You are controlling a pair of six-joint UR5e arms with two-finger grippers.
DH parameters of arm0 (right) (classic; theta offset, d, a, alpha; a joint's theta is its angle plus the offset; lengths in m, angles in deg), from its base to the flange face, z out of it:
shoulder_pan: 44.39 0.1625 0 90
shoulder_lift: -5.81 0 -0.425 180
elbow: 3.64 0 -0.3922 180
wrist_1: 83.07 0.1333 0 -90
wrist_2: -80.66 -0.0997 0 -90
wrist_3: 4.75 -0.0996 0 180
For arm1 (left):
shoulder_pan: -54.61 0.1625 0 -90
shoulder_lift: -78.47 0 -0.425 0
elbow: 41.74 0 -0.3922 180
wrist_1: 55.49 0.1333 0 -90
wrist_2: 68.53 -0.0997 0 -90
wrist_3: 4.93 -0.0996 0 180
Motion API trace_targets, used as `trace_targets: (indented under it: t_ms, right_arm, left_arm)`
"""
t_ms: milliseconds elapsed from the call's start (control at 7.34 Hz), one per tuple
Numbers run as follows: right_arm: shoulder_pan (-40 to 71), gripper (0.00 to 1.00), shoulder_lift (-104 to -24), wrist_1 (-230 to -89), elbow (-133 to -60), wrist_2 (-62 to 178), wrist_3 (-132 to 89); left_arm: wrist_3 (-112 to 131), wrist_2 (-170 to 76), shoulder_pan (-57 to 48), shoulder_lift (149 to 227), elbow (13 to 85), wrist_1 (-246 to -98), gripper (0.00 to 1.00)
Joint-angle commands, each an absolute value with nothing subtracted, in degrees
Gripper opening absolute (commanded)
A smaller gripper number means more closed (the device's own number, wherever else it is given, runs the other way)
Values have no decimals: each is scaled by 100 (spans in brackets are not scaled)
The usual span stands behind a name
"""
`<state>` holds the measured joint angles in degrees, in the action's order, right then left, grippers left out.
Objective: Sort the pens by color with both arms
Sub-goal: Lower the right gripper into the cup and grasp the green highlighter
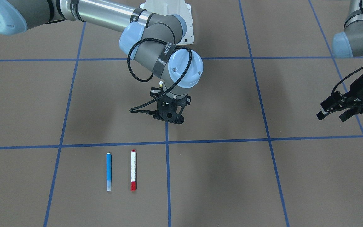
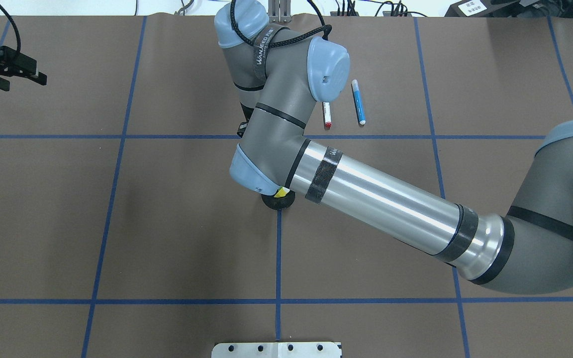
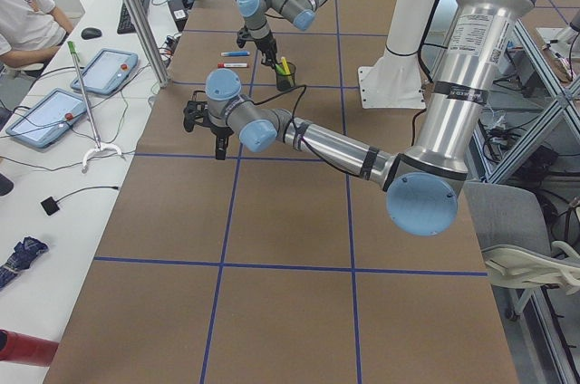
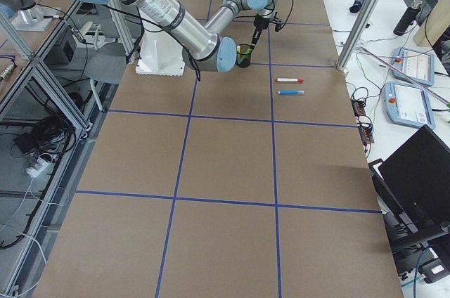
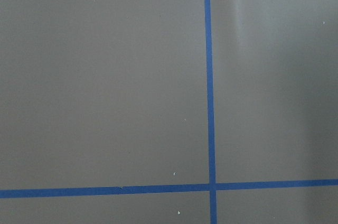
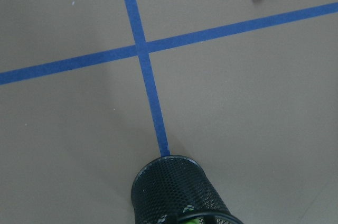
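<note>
Seen from overhead, the job looks half done. A red pen point(image 2: 327, 115) and a blue pen point(image 2: 358, 102) lie side by side on the bench point(image 2: 117, 223), beyond the cup point(image 2: 279, 203). The cup is mostly hidden under the right arm point(image 2: 381, 199), and a yellow pen point(image 2: 281, 193) pokes out of it. The left gripper point(image 2: 18, 74) hangs well away from the cup at the bench's edge, with its fingers spread and nothing in them. In the front-facing view the right gripper point(image 1: 169, 117) points straight down on the side of the cup towards the two laid-out pens. The wrist folds over it, so I cannot tell whether its fingers are apart or together. The left side view shows that far arm bent sharply, with its wrist above the cup. The right side view agrees, with the gripper close to the cup's rim. The left wrist camera sees only bare bench and blue tape lines point(image 5: 208, 76). The right wrist camera looks down on the cup at its bottom edge, with a glimpse of the green pen point(image 6: 189, 220) inside. I judge the step in hand to be fetching the next pen. That calls for centring over the cup's mouth, closing on one pen only, and lifting it straight up past the rim.
</note>
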<state>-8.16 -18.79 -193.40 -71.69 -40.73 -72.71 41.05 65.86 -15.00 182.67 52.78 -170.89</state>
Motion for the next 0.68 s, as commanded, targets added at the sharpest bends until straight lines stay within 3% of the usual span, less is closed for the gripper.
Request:
trace_targets:
  t_ms: [0,545]
  right_arm:
    - [-809,0,-1862,-19522,-7587,-4010,-7278]
    - [-617,0,-1301,-19882,-7948,-3431,-7278]
  left_arm:
    - [4122,6585,-1500,18262,5319,-17089,96]
    - [4122,6577,-1500,18227,5406,-17071,98]
